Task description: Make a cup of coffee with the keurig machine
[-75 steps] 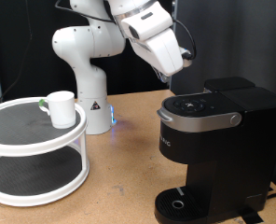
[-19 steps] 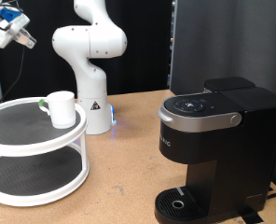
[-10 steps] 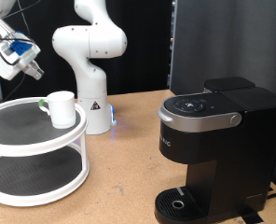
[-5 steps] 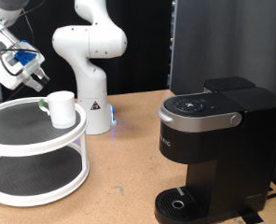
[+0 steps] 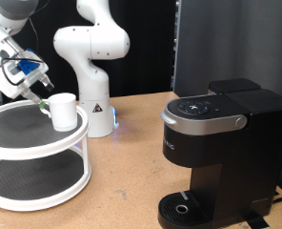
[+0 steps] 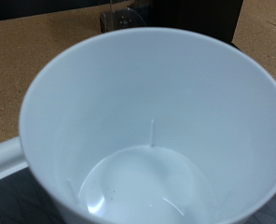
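The cup, a plain white mug, stands on the top tier of a round white two-tier stand at the exterior view's left. My gripper hangs just above and to the left of the cup, by its handle side, fingers angled down toward it, open with nothing between them. In the wrist view the cup fills the picture from above; it is empty, and its handle and my fingers do not show. The keurig machine, black with a silver-rimmed top, stands at the exterior view's right with its lid down.
The arm's white base stands behind the stand on the brown cork tabletop. A black panel rises behind the machine. The round drip tray at the machine's foot has nothing on it.
The arm has swung from above the machine over to the exterior view's left and come down; in the last second the gripper dropped right up to the cup. The cup has stayed put.
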Robot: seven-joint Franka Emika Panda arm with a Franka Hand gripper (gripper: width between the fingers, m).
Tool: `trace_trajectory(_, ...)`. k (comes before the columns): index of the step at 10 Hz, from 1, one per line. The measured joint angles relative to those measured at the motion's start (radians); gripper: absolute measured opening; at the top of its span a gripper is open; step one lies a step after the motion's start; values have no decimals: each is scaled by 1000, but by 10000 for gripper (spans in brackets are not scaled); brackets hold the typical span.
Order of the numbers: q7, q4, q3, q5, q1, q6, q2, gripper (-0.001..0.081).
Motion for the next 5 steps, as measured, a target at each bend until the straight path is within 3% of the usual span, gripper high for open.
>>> trace_trajectory(1, -8, -10, 0, 0, -6, 14, 0, 799)
trace_trajectory(5, -16, -32, -8, 1, -10, 63, 1, 802)
